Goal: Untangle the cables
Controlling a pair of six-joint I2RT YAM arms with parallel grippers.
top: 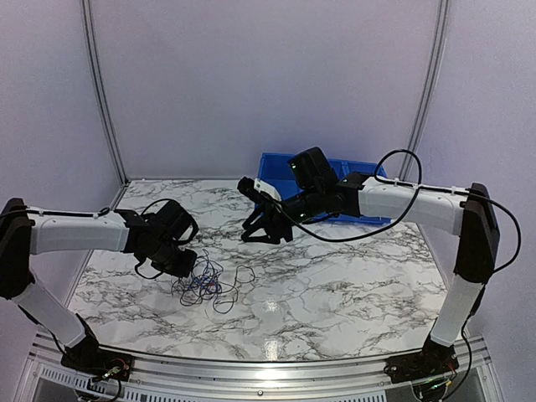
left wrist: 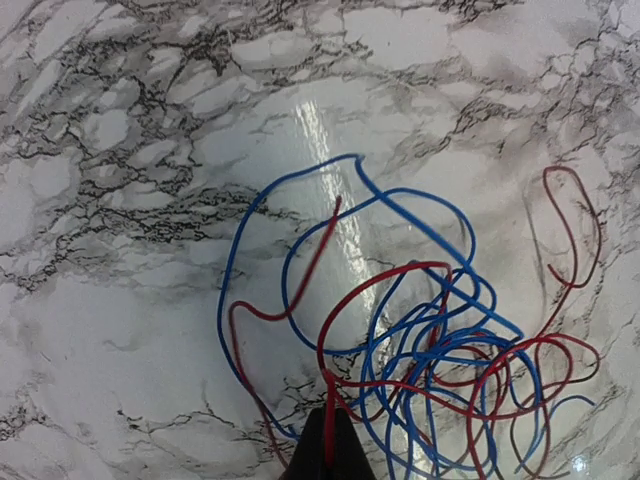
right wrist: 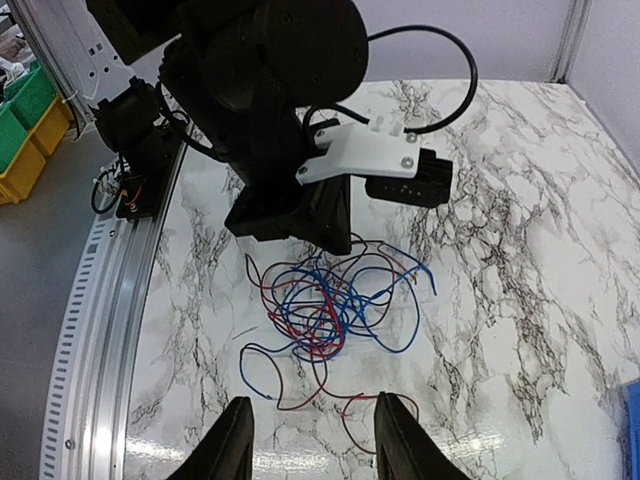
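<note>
Reckoning we've barely started: left claw [left wrist: 328, 448] is pinched shut on the tangle of thin red and blue wires [right wrist: 320, 310] right under it, all one clump. Right claw [right wrist: 315, 445] hangs half-open and empty just short of it.

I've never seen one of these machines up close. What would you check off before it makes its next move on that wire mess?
1. Left claw shut: ok, its tips are closed at the edge of the pile.
2. Left claw holds a single strand: cannot tell. A red cable runs into its tips, but a blue cable passes close by.
3. Right claw free to help: ok, it is open, gripping nothing, above the table.
4. Cables separated: not ok, red and blue loops cross in one clump.
5. Cables all on the table: ok, none hang over an edge.
</note>
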